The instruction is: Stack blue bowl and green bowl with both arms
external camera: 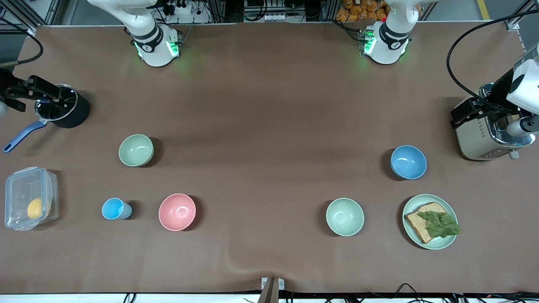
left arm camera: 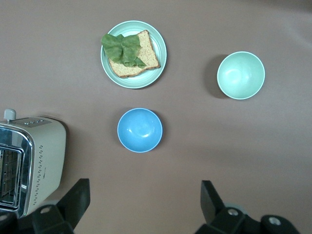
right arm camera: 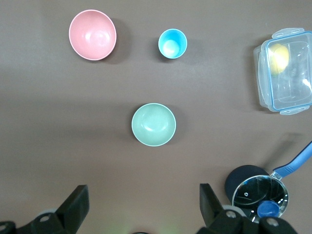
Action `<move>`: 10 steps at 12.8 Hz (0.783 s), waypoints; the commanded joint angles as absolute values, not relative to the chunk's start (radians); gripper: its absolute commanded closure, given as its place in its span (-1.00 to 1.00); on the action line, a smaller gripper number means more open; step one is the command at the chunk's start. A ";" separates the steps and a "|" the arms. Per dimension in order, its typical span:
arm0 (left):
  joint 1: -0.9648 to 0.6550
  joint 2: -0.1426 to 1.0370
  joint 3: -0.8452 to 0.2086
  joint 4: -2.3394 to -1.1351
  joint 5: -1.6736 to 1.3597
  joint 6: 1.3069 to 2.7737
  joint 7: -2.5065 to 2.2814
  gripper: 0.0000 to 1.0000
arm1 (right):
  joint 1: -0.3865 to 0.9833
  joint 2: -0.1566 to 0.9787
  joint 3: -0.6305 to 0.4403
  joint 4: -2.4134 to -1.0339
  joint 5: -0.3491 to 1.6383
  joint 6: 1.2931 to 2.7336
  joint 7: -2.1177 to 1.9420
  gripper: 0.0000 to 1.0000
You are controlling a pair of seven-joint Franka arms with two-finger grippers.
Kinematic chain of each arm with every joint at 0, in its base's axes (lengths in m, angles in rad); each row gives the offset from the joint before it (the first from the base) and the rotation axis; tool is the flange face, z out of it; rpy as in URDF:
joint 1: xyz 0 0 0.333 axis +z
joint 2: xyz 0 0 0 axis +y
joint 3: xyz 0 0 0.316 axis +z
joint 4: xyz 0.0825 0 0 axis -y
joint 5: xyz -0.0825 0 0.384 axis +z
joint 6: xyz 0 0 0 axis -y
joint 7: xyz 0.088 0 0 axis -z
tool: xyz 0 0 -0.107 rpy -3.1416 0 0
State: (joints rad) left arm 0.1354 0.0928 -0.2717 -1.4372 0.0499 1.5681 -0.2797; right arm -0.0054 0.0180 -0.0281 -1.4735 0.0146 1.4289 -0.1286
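The right gripper (right arm camera: 141, 195) is hanging over the pot (external camera: 63, 107) at the right arm's end of the table (external camera: 269, 126), fingers spread wide and holding nothing. The left gripper (left arm camera: 144, 192) is hanging the same way over the toaster (external camera: 484, 134) at the other end. Four bowls are sitting apart. The green bowl (external camera: 136, 150) is lying farther from the camera than the cup (external camera: 114, 208) and pink bowl (external camera: 177, 212), a broad bare stretch is separating it from the mint bowl (external camera: 345, 216), and the blue bowl (external camera: 408, 162) is resting near the toaster, just farther than the single plate (external camera: 429, 246).
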 commanded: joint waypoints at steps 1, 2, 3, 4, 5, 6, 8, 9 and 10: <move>0.141 0.075 -0.276 -1.439 0.044 1.551 -0.276 -1.00 | -0.035 -0.009 -0.011 -1.482 -0.006 1.417 -0.115 -1.00; 0.143 0.077 -0.276 -1.439 0.043 1.549 -0.276 -1.00 | -0.035 -0.009 -0.012 -1.482 -0.008 1.419 -0.115 -1.00; 0.144 0.077 -0.275 -1.439 0.044 1.549 -0.273 -1.00 | -0.037 -0.011 -0.014 -1.482 -0.008 1.419 -0.114 -1.00; 0.146 0.080 -0.275 -1.440 0.044 1.549 -0.256 -1.00 | -0.047 -0.011 -0.014 -1.482 -0.008 1.417 -0.106 -1.00; 0.150 0.084 -0.273 -1.445 0.040 1.549 -0.217 -1.00 | -0.055 -0.023 -0.012 -1.482 -0.008 1.414 -0.106 -1.00; 0.152 0.097 -0.267 -1.454 0.044 1.551 -0.156 -1.00 | -0.055 -0.028 -0.012 -1.483 -0.008 1.411 -0.104 -1.00; 0.179 0.146 -0.264 -1.476 0.046 1.555 -0.109 -1.00 | -0.054 -0.034 -0.011 -1.485 -0.006 1.404 -0.098 -1.00; 0.181 0.170 -0.264 -1.488 0.046 1.558 -0.109 -1.00 | -0.049 -0.031 -0.009 -1.486 -0.006 1.404 -0.074 -1.00; 0.186 0.192 -0.264 -1.500 0.046 1.566 -0.109 -1.00 | -0.048 -0.029 -0.008 -1.489 -0.006 1.404 -0.061 -1.00</move>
State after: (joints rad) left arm 0.1726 0.1526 -0.2592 -1.4870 0.0499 1.5598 -0.1335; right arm -0.0377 -0.0128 -0.0273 -1.4738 0.0114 1.4090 -0.1005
